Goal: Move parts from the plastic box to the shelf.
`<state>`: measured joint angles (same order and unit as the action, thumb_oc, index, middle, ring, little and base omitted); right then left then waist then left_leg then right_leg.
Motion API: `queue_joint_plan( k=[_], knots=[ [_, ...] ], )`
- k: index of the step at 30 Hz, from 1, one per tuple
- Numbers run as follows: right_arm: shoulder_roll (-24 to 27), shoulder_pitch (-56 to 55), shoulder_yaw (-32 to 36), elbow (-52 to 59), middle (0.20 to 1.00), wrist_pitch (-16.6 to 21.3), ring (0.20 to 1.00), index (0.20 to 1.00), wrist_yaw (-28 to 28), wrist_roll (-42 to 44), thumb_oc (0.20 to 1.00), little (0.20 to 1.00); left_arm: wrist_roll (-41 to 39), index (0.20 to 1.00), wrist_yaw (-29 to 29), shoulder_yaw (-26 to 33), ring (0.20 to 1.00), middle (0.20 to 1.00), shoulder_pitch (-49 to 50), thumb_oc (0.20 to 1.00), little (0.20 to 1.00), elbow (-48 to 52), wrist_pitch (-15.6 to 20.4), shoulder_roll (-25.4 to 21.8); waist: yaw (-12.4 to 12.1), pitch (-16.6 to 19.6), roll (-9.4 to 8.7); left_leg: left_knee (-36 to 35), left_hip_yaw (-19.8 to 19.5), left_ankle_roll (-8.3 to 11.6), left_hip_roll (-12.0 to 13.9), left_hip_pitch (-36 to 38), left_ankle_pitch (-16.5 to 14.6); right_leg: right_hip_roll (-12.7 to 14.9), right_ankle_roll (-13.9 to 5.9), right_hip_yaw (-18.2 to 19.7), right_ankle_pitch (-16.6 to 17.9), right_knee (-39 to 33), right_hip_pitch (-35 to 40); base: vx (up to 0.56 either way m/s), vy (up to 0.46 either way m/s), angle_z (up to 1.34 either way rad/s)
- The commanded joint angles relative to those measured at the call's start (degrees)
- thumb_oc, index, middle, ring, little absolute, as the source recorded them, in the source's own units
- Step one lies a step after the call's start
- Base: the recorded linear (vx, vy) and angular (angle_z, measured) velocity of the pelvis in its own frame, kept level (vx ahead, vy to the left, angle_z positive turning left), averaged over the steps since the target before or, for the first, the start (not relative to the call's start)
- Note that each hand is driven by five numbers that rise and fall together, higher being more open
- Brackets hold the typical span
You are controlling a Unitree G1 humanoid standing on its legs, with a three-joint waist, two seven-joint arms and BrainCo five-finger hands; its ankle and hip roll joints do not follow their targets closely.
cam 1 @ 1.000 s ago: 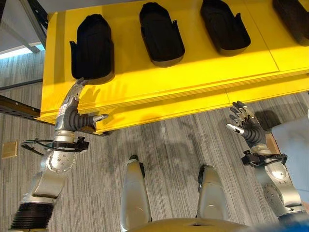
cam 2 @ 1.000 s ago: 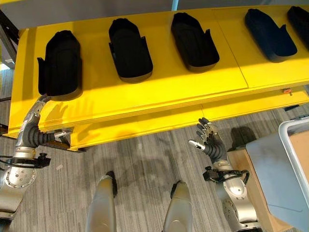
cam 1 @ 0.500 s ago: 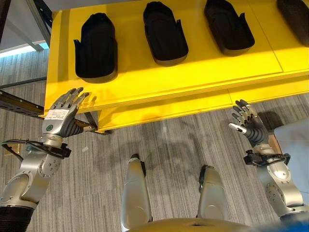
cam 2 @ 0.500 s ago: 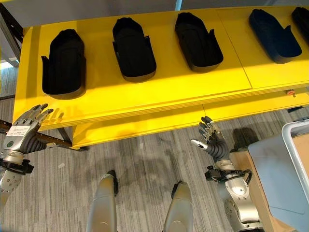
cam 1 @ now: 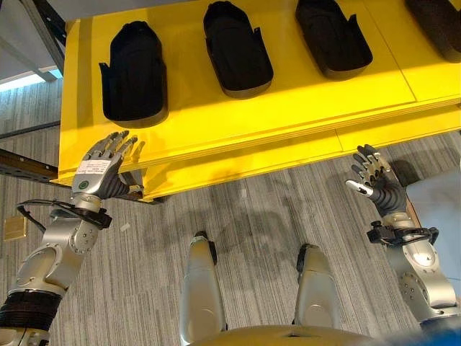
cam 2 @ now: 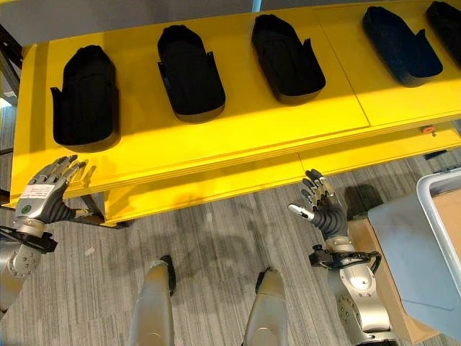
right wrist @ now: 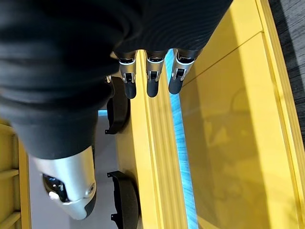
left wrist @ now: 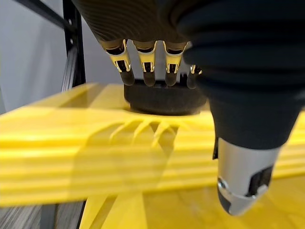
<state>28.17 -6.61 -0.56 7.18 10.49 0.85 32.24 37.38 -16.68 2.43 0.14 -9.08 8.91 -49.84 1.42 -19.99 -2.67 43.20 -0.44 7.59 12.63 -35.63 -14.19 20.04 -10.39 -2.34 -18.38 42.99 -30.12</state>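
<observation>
We're looking down at the yellow shelf [cam 2: 238,137], and there's a row of black parts on top of it: one at the far left end [cam 2: 83,97], the next [cam 2: 189,72], a third [cam 2: 287,59], a fourth [cam 2: 401,45], and one more [cam 2: 446,16] cut off by the view's edge at the far right. They're all lying flat and spaced apart from each other, none touching.

Our left hand [cam 1: 101,169] sits at the shelf's front edge, near its left corner, with the back of the hand facing up. Fingers are straight and fanned out, tips pointing at the shelf, and it's got nothing in it. In the left wrist view the fingertips [left wrist: 145,76] hang in front of the leftmost part [left wrist: 164,98], not on it.

Our right hand [cam 2: 324,209] is up over the grey floor [cam 2: 209,245] in front of the shelf, fingers spread loose, palm empty too.

The plastic box [cam 2: 446,209] is off at the right edge, sitting by some brown cardboard. We can't see inside the box from here.
</observation>
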Motion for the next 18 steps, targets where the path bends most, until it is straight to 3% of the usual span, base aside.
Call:
queue_joint_plan(
  k=[1, 7, 18],
  knots=[
    [2.54, -0.49, 1.63, 2.62, 1.000, 3.66, 1.000, 1.000, -0.61, -1.85, 1.000, 1.000, 0.59, 1.000, -2.50, -0.61, 1.000, 1.000, -2.48, 1.000, 1.000, -3.00, -0.85, -2.19, 0.32, 3.29, -0.81, -1.04, -2.21, -0.97, 1.26, 0.85, 3.99, -0.37, 2.40, 3.32, 8.06, -0.46, -1.69, 0.00, 0.000, 0.00],
    [2.65, -0.62, 1.40, 2.71, 1.000, 3.61, 1.000, 1.000, -1.06, -1.95, 1.000, 1.000, 0.21, 1.000, -2.18, -5.62, 1.000, 1.000, -7.45, 1.000, 1.000, -8.64, -2.13, -0.69, 0.92, 3.36, -0.97, -0.20, -2.14, -0.94, 1.47, 0.19, 3.77, -0.72, 2.55, 3.83, 7.86, 0.30, -2.62, 0.00, 0.005, -0.02],
    [2.95, -0.35, 0.52, 2.82, 1.000, 3.59, 1.000, 1.000, -1.34, -1.84, 1.000, 1.000, -1.33, 1.000, -2.44, -9.47, 1.000, 1.000, -13.10, 1.000, 1.000, -15.63, -3.66, 0.75, 1.66, 3.71, -1.23, 0.23, -1.96, -0.91, 1.69, -0.52, 3.82, -0.94, 2.64, 4.20, 7.98, 0.72, -3.77, 0.00, 0.003, -0.02]
  ],
)
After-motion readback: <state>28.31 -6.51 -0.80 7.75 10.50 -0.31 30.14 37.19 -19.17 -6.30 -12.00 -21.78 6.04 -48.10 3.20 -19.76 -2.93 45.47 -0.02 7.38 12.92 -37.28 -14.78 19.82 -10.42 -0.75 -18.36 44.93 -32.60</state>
